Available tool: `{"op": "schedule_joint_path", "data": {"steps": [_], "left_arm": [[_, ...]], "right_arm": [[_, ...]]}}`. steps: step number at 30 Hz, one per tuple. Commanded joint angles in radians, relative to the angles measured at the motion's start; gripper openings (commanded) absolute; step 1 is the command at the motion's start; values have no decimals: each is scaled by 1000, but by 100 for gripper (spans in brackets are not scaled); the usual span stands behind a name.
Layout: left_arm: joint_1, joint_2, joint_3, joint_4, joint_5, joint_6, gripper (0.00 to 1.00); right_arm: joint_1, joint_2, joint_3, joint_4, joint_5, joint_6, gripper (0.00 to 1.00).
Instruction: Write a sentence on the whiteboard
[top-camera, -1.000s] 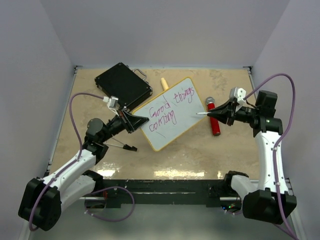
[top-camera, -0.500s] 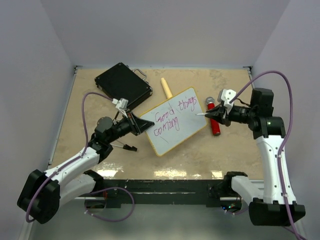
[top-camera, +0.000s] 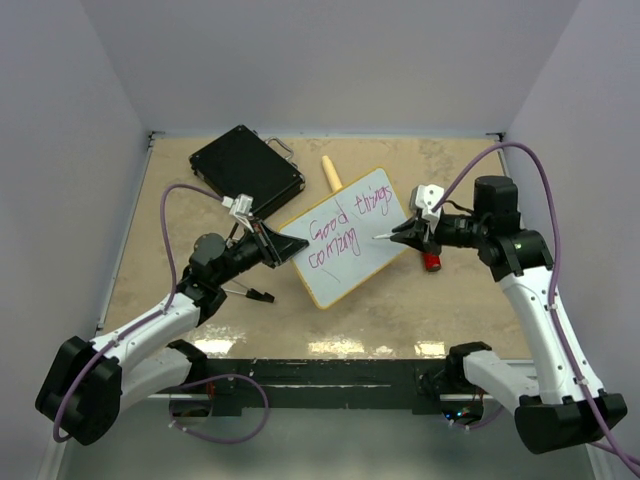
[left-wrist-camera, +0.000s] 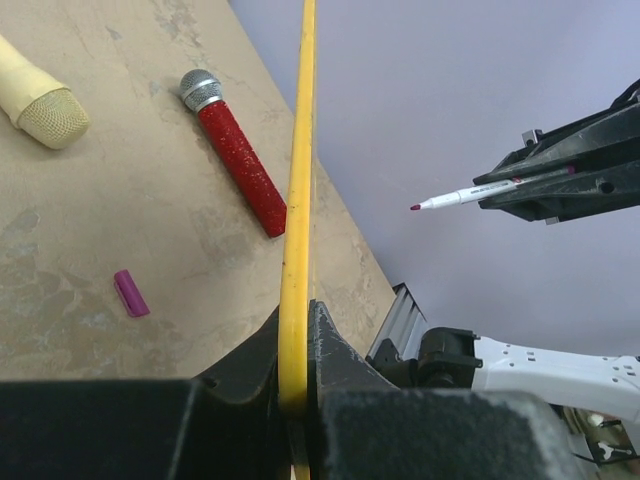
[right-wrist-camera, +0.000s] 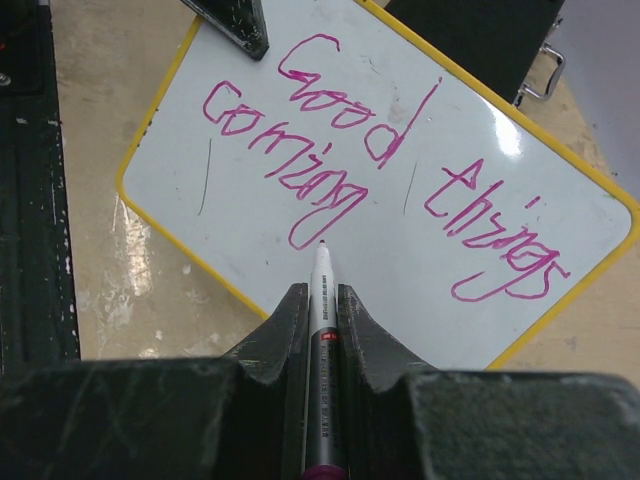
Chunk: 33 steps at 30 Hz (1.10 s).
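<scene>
Fingers of the right gripper are clenched on a magenta marker, and we see its tip aimed at the whiteboard but apart from its face. The left gripper pinches the board's yellow frame at one edge and holds it tilted up off the surface. The sentence reads "Good things coming" in two lines. Beyond the board lie a red microphone, a cream microphone, a purple cap and a black case.
</scene>
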Motion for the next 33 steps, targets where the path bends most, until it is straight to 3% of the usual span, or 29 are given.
{"op": "schedule_joint_path", "data": {"steps": [1, 14, 24, 33], "left_arm": [[-3, -24, 15, 155, -9, -41, 0], [-3, -38, -9, 172, -4, -61, 0], [-3, -35, -20, 184, -4, -71, 0], [-3, -22, -17, 201, 11, -71, 0]], "right_arm": [[4, -23, -9, 7, -10, -39, 0], [3, -46, 18, 33, 146, 1, 0], [6, -24, -11, 21, 43, -20, 0], [6, -24, -20, -5, 43, -79, 0]]}}
